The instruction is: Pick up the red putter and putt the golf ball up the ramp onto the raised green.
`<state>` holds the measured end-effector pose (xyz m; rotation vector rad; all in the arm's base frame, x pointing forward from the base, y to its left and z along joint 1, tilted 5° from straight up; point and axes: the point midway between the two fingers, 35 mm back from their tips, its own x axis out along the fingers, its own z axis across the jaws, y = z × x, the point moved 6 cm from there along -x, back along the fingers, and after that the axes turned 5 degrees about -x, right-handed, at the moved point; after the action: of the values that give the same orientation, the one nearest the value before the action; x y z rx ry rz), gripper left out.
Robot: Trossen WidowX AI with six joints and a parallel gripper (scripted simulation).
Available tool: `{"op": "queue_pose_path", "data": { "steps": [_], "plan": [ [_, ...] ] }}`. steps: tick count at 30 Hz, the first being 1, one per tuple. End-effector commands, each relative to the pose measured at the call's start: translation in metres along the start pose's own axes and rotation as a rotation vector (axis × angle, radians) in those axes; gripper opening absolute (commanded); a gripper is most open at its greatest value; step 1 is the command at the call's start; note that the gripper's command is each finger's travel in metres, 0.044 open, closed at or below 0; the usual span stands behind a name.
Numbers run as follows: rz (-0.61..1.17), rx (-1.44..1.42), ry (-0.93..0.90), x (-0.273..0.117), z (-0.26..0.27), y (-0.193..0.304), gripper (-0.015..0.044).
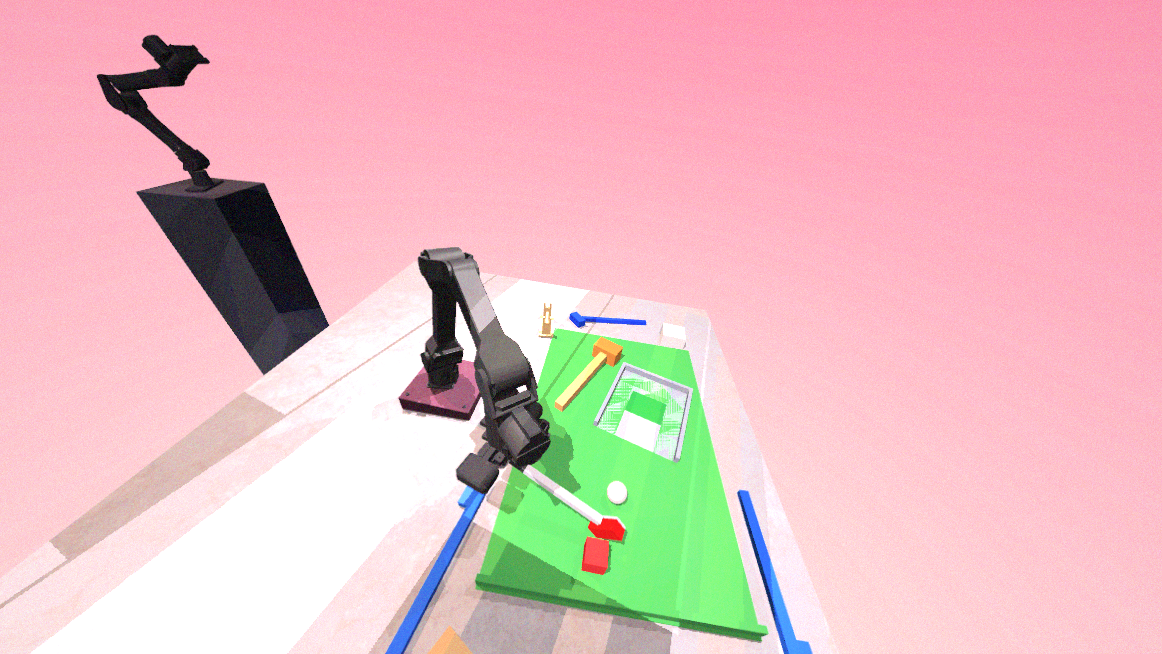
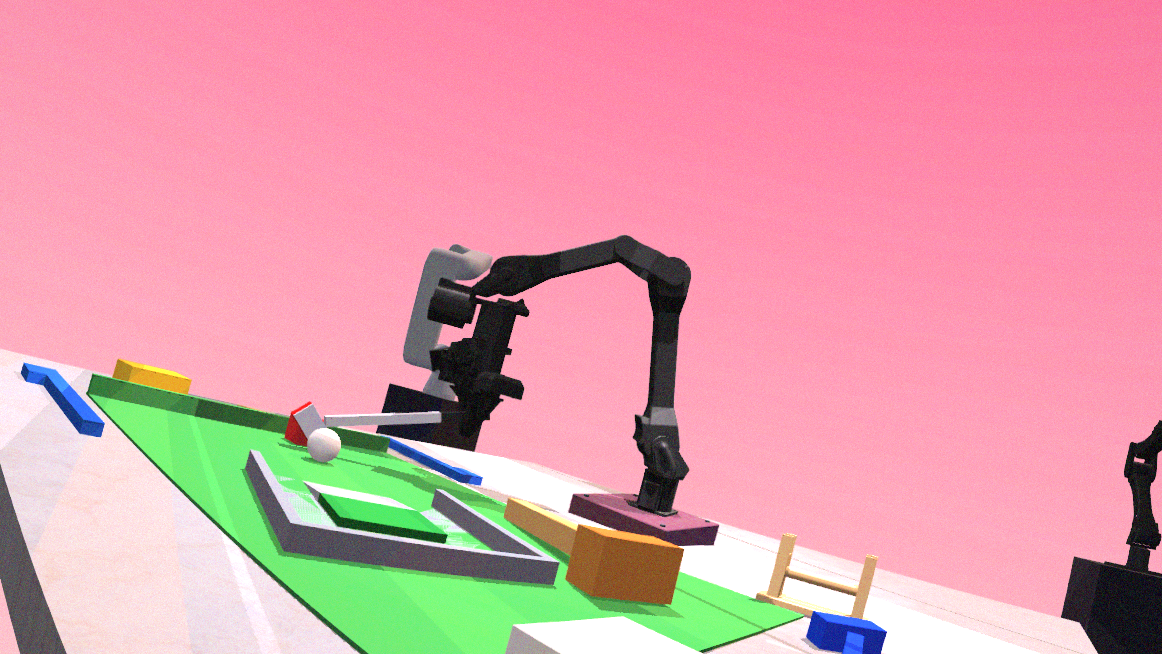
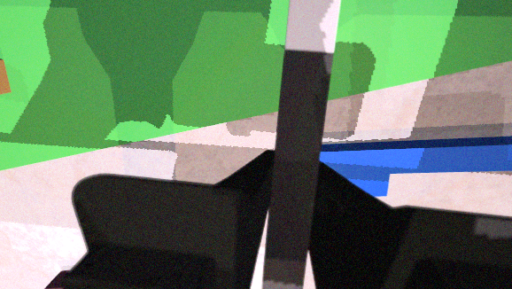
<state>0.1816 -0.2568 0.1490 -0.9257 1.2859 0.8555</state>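
My gripper (image 1: 512, 465) (image 2: 470, 420) (image 3: 286, 160) is shut on the dark grip of the red putter (image 1: 561, 493) (image 2: 382, 419) (image 3: 311, 27). The putter's white shaft reaches out over the mat. Its head, red behind with a pale face, is low between the red block and the white golf ball (image 1: 617, 492) (image 2: 323, 445). The head is close to the ball; I cannot tell whether they touch. The ball is on the green mat, outside the open side of the grey-walled pen. The raised green (image 1: 644, 407) (image 2: 382, 519) is inside, with the pale ramp (image 1: 638, 433) on its ball side.
A red block (image 1: 596, 555) (image 2: 293, 429) is behind the putter head. An orange mallet (image 1: 606, 351) (image 2: 624, 564) lies beside the grey walls (image 1: 658, 374) (image 2: 406, 563). Blue sticks (image 1: 439, 572) (image 1: 764, 560) flank the mat (image 1: 561, 584). A wooden stand (image 1: 547, 320) (image 2: 821, 580) is at its far end.
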Motion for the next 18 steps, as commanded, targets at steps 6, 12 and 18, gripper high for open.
{"op": "queue_pose_path", "data": {
  "steps": [6,12,18],
  "plan": [
    [0.000,0.000,0.001,0.000,0.008,-0.003,0.0000],
    [-0.003,-0.003,-0.001,0.000,0.091,-0.014,0.0000],
    [-0.006,-0.005,-0.004,-0.001,0.124,-0.012,0.0000]
  ]
}}
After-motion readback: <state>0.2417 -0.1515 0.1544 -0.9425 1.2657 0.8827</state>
